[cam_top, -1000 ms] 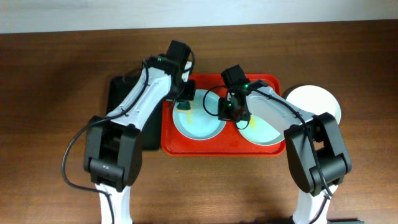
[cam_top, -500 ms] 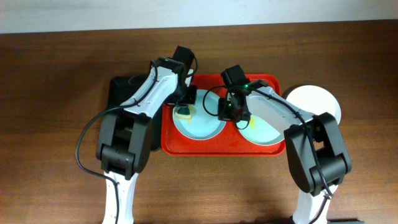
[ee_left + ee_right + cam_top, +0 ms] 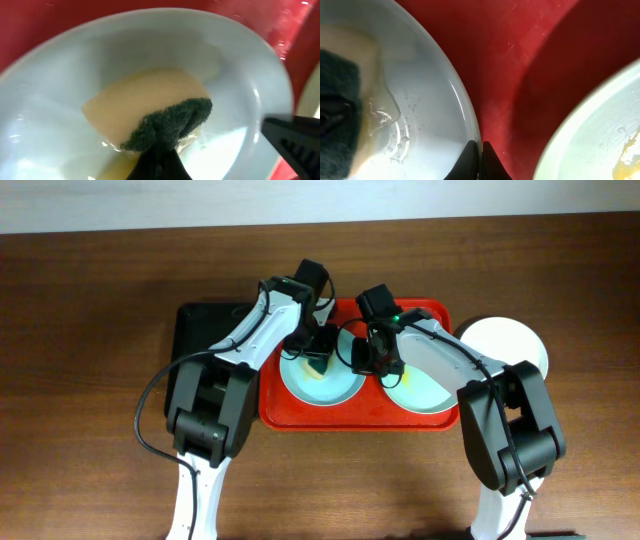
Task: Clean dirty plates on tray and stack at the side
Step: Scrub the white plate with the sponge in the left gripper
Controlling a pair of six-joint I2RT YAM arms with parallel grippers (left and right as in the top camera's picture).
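Note:
The red tray (image 3: 355, 416) holds a pale blue plate (image 3: 320, 385) on its left and a pale green plate (image 3: 425, 392) on its right. My left gripper (image 3: 322, 348) is shut on a yellow sponge with a dark green scouring side (image 3: 150, 107), pressed onto the wet middle of the blue plate (image 3: 60, 75). My right gripper (image 3: 479, 150) is shut on the blue plate's right rim (image 3: 462, 100), pinning it to the tray (image 3: 520, 55). The green plate (image 3: 590, 130) carries a yellow smear. A white plate (image 3: 510, 345) lies on the table right of the tray.
A black tray (image 3: 200, 350) sits against the red tray's left side, partly under my left arm. Both arms cross over the red tray's back half. Brown tabletop surrounds everything, with a pale wall edge along the back.
My left gripper has carried the sponge rightward across the blue plate, from its left rim to near its middle. The right gripper has stayed on the rim.

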